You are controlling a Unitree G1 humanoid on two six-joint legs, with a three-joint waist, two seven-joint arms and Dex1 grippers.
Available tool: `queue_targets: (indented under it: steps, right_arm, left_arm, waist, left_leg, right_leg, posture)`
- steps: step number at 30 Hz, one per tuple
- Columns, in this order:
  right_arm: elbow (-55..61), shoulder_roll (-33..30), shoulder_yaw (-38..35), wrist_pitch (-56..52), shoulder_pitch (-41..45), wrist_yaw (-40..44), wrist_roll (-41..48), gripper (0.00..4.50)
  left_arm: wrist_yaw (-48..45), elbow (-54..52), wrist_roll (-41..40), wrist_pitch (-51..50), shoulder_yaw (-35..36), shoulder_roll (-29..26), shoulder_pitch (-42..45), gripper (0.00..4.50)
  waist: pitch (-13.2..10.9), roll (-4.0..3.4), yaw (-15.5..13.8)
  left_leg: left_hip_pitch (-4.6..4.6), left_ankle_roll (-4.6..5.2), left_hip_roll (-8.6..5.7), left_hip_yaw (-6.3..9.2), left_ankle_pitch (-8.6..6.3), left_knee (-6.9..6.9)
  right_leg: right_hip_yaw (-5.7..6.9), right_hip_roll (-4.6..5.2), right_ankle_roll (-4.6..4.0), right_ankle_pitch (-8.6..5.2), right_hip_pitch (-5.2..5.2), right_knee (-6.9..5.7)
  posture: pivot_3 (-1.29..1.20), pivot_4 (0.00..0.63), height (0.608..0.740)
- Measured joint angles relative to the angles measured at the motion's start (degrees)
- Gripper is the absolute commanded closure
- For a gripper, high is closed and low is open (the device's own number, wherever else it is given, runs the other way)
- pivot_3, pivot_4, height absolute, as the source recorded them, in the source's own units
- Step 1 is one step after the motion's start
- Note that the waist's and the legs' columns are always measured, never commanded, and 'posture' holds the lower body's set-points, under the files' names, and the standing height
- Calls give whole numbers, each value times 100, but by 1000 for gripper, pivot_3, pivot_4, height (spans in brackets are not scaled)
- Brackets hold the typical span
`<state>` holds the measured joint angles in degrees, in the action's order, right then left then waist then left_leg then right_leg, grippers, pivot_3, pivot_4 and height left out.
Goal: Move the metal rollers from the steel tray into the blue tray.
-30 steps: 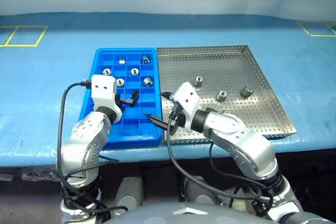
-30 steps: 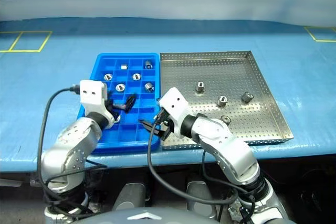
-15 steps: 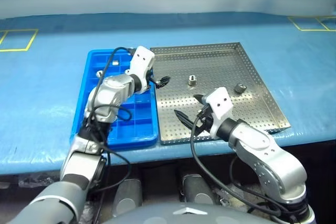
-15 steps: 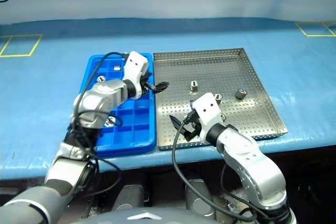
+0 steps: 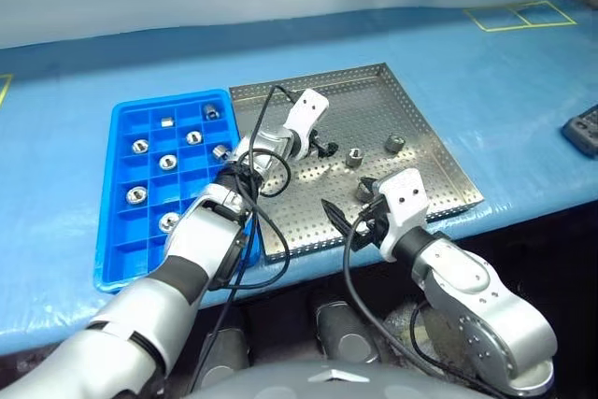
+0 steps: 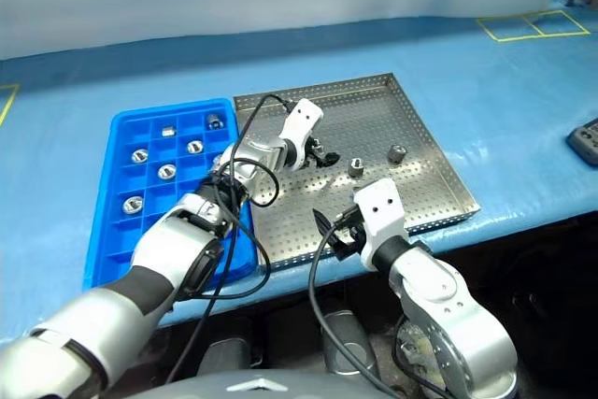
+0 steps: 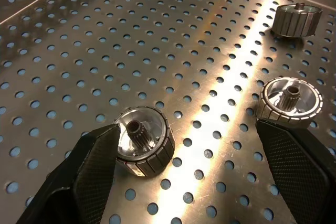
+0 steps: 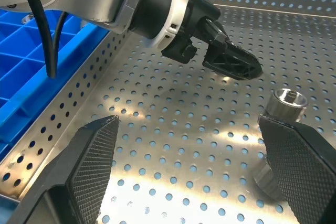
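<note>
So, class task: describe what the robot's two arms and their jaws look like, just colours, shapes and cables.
Both arms have rounded silver-grey segments with black joints. Each wrist carries a white boxy block, and a black cable loops loosely along each arm. The left gripper and right gripper each have two black fingers, broad, tapering and finely textured on the inner faces.

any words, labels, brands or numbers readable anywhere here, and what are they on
None can be read.
Metal rollers: bare metal, no markings visible.
Steel tray and blue tray: no labels visible.
Dark object at the table's right edge: too small to tell.
Yellow outlines on the blue table covering: plain lines, no text.
</note>
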<state>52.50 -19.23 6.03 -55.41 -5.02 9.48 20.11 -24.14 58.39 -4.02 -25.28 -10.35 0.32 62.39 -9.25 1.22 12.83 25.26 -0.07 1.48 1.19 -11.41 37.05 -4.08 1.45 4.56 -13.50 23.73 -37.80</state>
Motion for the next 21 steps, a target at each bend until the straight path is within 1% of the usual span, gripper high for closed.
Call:
queue_targets:
  steps: [3, 8, 18, 21]
  right_arm:
    - [0, 0, -11, -1, -38, -36, 1, 0]
    - [-2, -8, -35, -2, 20, -60, 10, 0]
    - [-14, -26, -33, -6, 150, -57, 50, 0]
    - [-18, -33, -34, -7, 157, -56, 51, 0]
  left_arm:
    - [229, 197, 81, 131, 126, -4, 53, 26]
    - [518, 407, 148, 240, 334, -18, 99, 26]
    - [678, 465, 294, 160, 479, -17, 97, 26]
    - [671, 463, 340, 151, 515, -1, 70, 611]
  waist:
    - [0, 0, 116]
    - [0, 0, 214]
    - [0, 0, 217]
    - [1, 0, 218]
  left_leg:
    - [-3, 0, 0, -1, 1, 1]
    - [-6, 0, 0, -1, 1, 0]
    - [-23, -1, 0, -3, 0, 0]
    - [-37, -1, 0, -3, 0, -1]
  right_leg:
    - [-2, 1, 4, 2, -4, 0]
    - [-3, 1, 6, 3, -6, -1]
    - [-5, 1, 7, 3, -23, -2]
    - [-5, 1, 6, 3, -36, -2]
  posture:
    - [-323, 150, 740]
    - [-309, 150, 740]
    - [-304, 150, 740]
    - [-300, 150, 740]
